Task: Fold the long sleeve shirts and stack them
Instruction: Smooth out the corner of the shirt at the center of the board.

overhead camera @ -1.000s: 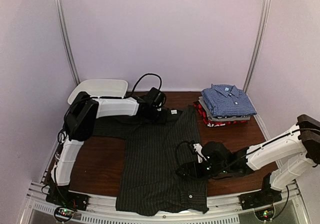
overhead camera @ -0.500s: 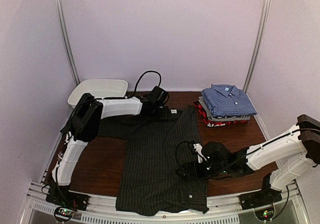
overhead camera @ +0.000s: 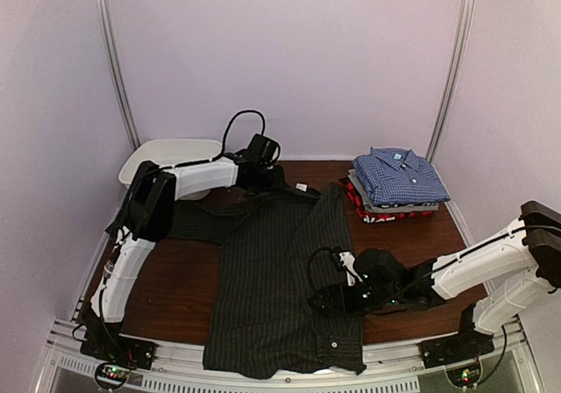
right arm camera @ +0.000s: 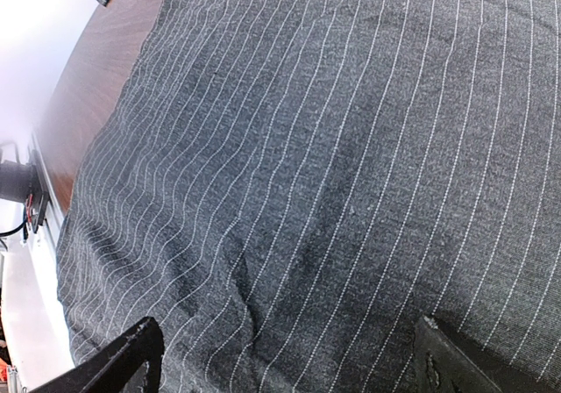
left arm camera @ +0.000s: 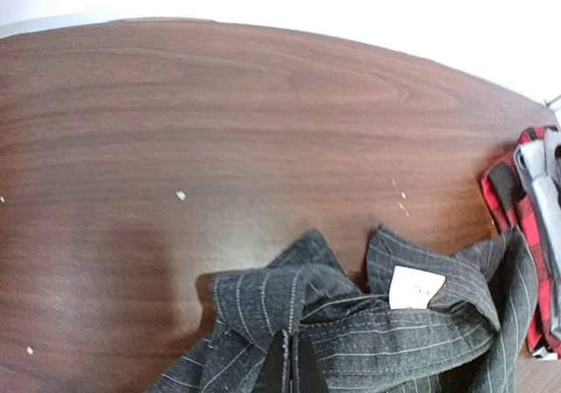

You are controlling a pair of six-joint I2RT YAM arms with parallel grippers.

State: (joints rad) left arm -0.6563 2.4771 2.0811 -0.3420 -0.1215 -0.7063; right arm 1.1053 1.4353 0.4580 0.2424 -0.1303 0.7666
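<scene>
A black pinstriped long sleeve shirt (overhead camera: 263,270) lies spread on the brown table, collar at the far end. My left gripper (overhead camera: 266,181) is at that far end, shut on a bunched fold of the shirt beside the collar; in the left wrist view the gripper (left arm camera: 295,364) pinches the cloth (left arm camera: 263,301) just left of the white label (left arm camera: 415,287). My right gripper (overhead camera: 321,303) rests open over the shirt's right lower body, its fingers (right arm camera: 131,353) wide apart on flat striped cloth (right arm camera: 333,147). Folded shirts (overhead camera: 396,178) are stacked at the back right, blue checked on top.
A white plastic tub (overhead camera: 171,154) stands at the back left behind the left arm. The stack's red-black shirt (left arm camera: 504,200) shows at the right edge of the left wrist view. Bare wood (overhead camera: 175,279) lies left of the shirt.
The left gripper closed on the cloth by the collar and drew back and left, bunching the shirt's top edge. The right arm stayed put.
</scene>
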